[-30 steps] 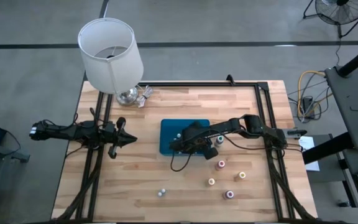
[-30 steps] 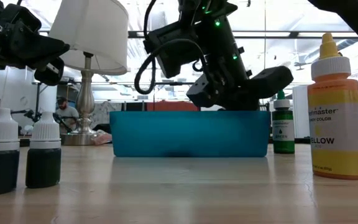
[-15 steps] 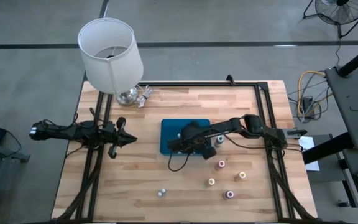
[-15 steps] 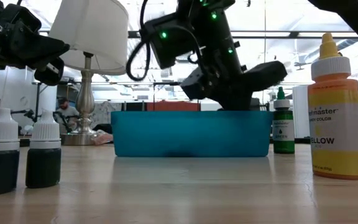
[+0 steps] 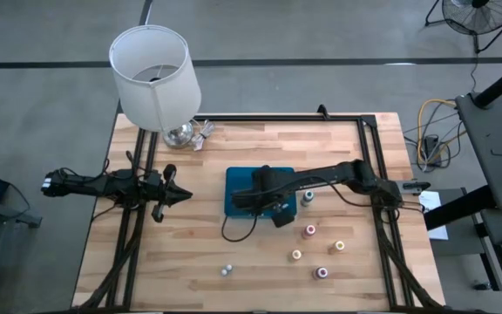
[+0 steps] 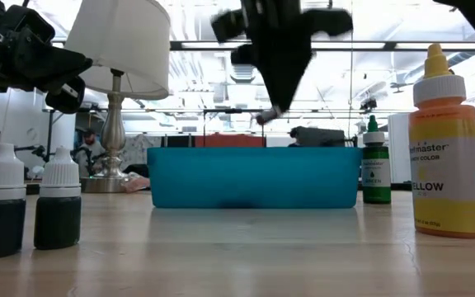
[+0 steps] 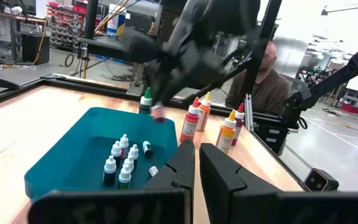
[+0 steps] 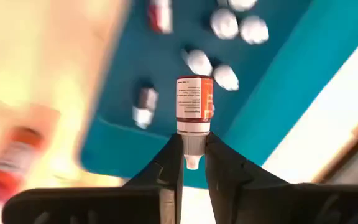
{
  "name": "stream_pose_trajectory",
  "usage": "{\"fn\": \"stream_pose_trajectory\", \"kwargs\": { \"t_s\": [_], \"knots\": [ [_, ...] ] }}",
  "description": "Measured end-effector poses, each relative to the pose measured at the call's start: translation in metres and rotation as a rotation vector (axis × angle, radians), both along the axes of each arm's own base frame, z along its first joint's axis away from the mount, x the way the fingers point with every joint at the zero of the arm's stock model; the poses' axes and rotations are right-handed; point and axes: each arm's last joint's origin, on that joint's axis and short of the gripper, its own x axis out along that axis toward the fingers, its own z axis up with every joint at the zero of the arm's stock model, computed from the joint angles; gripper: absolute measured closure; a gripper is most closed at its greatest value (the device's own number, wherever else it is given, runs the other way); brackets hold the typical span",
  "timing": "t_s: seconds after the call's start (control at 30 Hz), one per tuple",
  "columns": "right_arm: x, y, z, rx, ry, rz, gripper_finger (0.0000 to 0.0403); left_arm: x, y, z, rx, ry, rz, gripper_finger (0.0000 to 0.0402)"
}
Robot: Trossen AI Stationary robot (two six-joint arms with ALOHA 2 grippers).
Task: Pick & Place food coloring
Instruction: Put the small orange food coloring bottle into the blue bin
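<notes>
- Carrying: right hand [image 8: 190, 163] clamped on a small red-labelled food coloring bottle [image 8: 194, 106] by its cap, above the blue tray [image 5: 233, 182].
- Next: probably carry it out of the tray and set it on the counter.
- Left hand [image 7: 196, 163] pressed together, idle at counter's left.

We see the right arm [image 6: 283, 41] only as a dark smear in the low view, and its gripper [image 7: 160, 112] is blurred in the left wrist view — the small thing at its tip there cannot be named. In the right wrist view the bottles [image 8: 225, 25] lying in the blue tray [image 8: 272, 93] are soft blobs, though white caps and a red label can be made out. The lamp shade [image 6: 118, 41] is cut by the low view's top edge — the yellow bottle's [image 6: 444, 140] label reads only in part.
</notes>
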Motion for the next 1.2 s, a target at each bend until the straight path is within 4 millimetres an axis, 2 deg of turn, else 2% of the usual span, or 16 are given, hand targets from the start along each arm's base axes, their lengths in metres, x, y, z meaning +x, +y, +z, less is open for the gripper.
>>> {"fn": "stream_pose_trajectory", "kwargs": {
  "t_s": [0.2,0.4,0.5,0.77,1.2],
  "knots": [
    [0.007,0.022,0.026,0.291,-0.136,-0.052,0.0365,0.0,0.0,0.0,0.0,0.0,0.0,0.0402],
    [0.015,0.047,0.026,0.488,-0.216,-0.048,0.0365,0.0,0.0,0.0,0.0,0.0,0.0,0.0402],
    [0.02,0.054,0.02,0.517,-0.247,-0.053,0.0365,0.0,0.0,0.0,0.0,0.0,0.0,0.0402],
    [0.021,0.056,0.018,0.52,-0.252,-0.08,0.0364,0.0,0.0,0.0,0.0,0.0,0.0,0.0402],
    [0.02,0.053,0.064,0.59,-0.408,-0.224,0.0364,0.0,0.0,0.0,0.0,0.0,0.0,0.0402]
  ]
}}
